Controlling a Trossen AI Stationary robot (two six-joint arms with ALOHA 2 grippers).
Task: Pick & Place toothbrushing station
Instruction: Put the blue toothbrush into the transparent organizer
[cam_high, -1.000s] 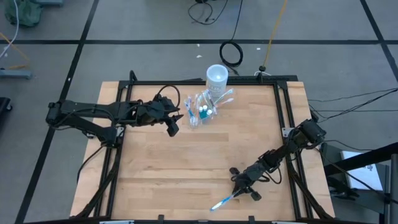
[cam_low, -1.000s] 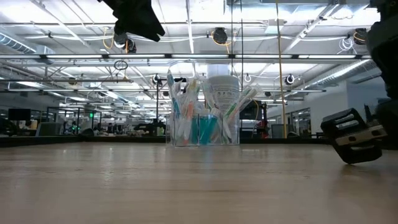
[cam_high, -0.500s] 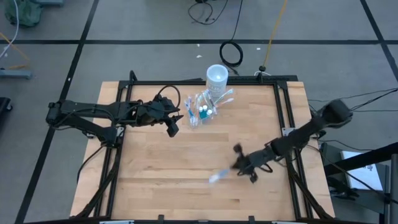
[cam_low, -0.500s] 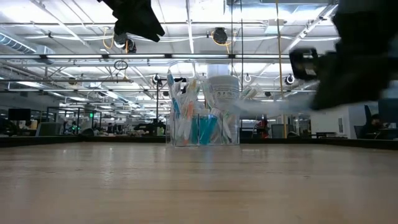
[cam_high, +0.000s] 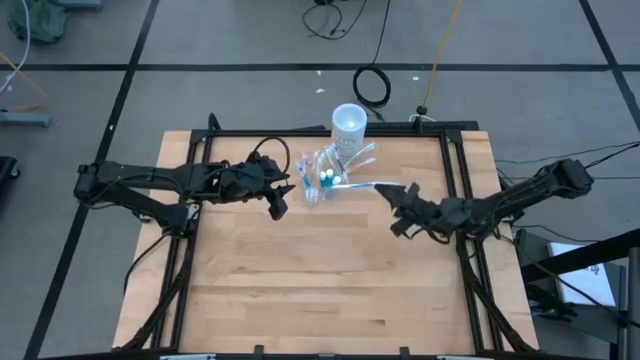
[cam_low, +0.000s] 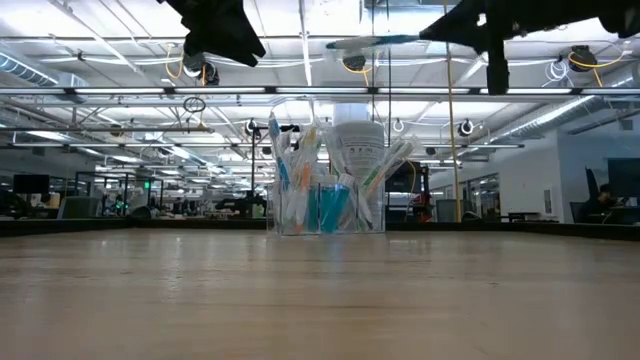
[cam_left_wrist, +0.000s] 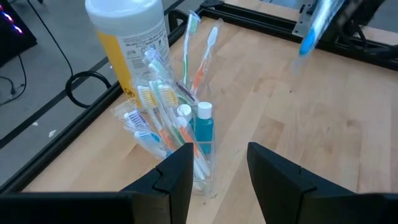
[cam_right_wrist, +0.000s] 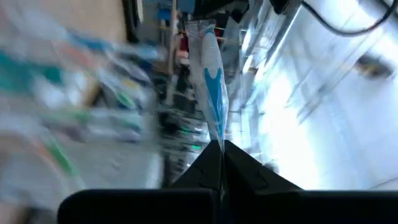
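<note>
The toothbrushing station (cam_high: 325, 178), a clear plastic holder full of toothbrushes and small tubes, stands on the wooden table near its far edge. It also shows in the low view (cam_low: 325, 205) and the left wrist view (cam_left_wrist: 186, 134). Behind it stands a large white and yellow tub. My left gripper (cam_high: 278, 205) hovers open just left of the holder, its fingers (cam_left_wrist: 180, 177) empty. My right gripper (cam_high: 388, 192) hangs high to the holder's right, shut on a blue-and-white toothbrush (cam_high: 355, 183) whose free end points at the holder. My right gripper pinches one end of the toothbrush (cam_right_wrist: 214, 134) between its two shut fingers. The fingers lie about level and come from the table's right. The toothbrush (cam_low: 370, 42) sticks straight out ahead of them, roughly level, lifted clear high above the table.
A black metal frame (cam_high: 455, 180) runs along the table's edges. The wooden table top (cam_high: 300, 280) lies bare in front of the holder. Cables (cam_high: 372, 85) lie on the floor beyond the far edge.
My right gripper has risen from the table's near right part with the toothbrush. It has swung toward the far edge and the holder, rolling as it went. The toothbrush, which lay on the wood, is now lifted clear and points at the holder.
</note>
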